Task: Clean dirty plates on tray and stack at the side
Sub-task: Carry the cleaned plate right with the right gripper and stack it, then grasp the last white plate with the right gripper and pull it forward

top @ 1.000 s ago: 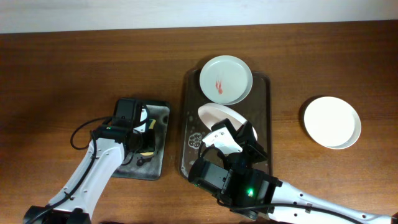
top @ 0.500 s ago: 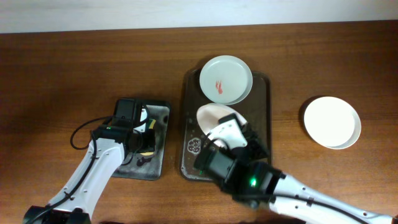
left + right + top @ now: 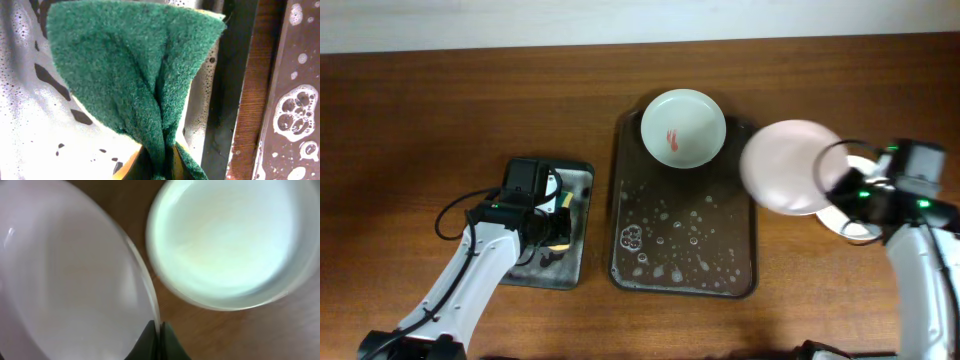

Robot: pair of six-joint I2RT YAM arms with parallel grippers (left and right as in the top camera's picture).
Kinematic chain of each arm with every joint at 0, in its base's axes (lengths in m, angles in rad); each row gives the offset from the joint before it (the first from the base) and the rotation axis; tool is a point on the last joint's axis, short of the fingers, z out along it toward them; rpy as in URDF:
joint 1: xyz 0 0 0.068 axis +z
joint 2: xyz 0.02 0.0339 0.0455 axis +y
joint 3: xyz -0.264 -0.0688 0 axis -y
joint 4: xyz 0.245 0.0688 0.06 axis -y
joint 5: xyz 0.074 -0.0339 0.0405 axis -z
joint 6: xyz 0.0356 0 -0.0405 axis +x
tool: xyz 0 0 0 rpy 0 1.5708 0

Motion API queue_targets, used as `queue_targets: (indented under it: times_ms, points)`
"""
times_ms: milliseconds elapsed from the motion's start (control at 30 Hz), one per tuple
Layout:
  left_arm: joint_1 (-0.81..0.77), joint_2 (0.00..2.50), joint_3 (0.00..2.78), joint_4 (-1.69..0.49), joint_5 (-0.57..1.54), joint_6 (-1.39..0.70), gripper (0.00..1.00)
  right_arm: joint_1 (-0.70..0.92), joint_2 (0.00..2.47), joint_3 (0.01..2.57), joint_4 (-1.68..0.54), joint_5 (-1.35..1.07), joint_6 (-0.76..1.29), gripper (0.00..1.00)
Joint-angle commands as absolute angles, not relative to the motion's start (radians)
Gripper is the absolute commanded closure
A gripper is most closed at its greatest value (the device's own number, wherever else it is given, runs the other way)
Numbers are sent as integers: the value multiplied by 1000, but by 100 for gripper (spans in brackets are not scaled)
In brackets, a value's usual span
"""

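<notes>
The left gripper (image 3: 154, 167) is clenched on the green sponge (image 3: 135, 75) over the small black tray (image 3: 580, 182). One streaked plate (image 3: 682, 127) sits at the far end of the brown tray (image 3: 720, 255). The right gripper (image 3: 156, 341) pinches the wiped plate (image 3: 788, 167) by its rim, tilted, just left of the clean plate (image 3: 225, 240) it likely belongs on.

We see the right gripper (image 3: 158, 336) gone from over the tray (image 3: 720, 255). It is now out at the right side, pinched on the rim of the wiped plate (image 3: 785, 165) (motion-blurred). That plate has left the tray's middle and hangs tilted, partly over the clean plate (image 3: 225, 240) on the surface (image 3: 470, 100). The suds (image 3: 632, 237) the arm had covered now show.
</notes>
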State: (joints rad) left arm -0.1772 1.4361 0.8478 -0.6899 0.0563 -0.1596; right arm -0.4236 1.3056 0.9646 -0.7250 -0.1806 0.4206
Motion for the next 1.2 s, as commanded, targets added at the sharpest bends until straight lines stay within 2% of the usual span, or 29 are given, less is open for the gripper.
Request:
queue_targets:
  times_ms: [0,133,167,200,233,267,333,433,533,667,767,967,1000,1033,1067,1100,1167]
  points:
    - [-174,1434,848,-685,68,-143,100,-596,1391,981,-678,-232,501,96]
    - [-174,1434,848,-685,68,-143,100,-685,1520,981,-660,-96,503,96]
    - [-174,1434,848,-685,68,-143,100,-688,1558,981,-648,-98,476,83]
    - [-174,1434,848,-685,68,-143,100,-686,1567,981,-640,-113,475,63]
    - [-174,1434,848,-685,68,-143,100,-683,1568,981,-624,-165,435,49]
    - [-174,1434,848,-686,68,-143,100,-679,1564,988,-619,-212,410,42]
    - [-174,1434,848,-685,68,-143,100,-650,1559,1030,-627,-315,352,39]
    - [-174,1434,848,-686,68,-143,100,-511,1530,1114,-649,-518,202,39]
    - [-174,1434,848,-686,68,-143,100,-313,1527,1141,-642,-515,137,40]
    - [-174,1434,848,-690,68,-143,100,54,1613,1141,-479,-105,128,40]
    - [-174,1434,848,-690,68,-143,100,133,1737,1141,-320,-67,115,45]
    - [-174,1434,848,-688,94,-143,100,129,2022,1141,-72,-94,183,48]
    - [-174,1434,848,-689,94,-143,100,122,2031,1141,-66,-94,202,52]
    - [-174,1434,848,-690,94,-143,100,115,2031,1141,-65,-101,203,74]
    - [-174,1434,848,-690,94,-143,100,109,2020,1144,-76,-114,203,91]
    - [-174,1434,848,-690,94,-143,100,102,1996,1145,-102,-147,203,96]
    - [-174,1434,848,-689,94,-143,100,91,1921,1145,-187,-216,205,96]
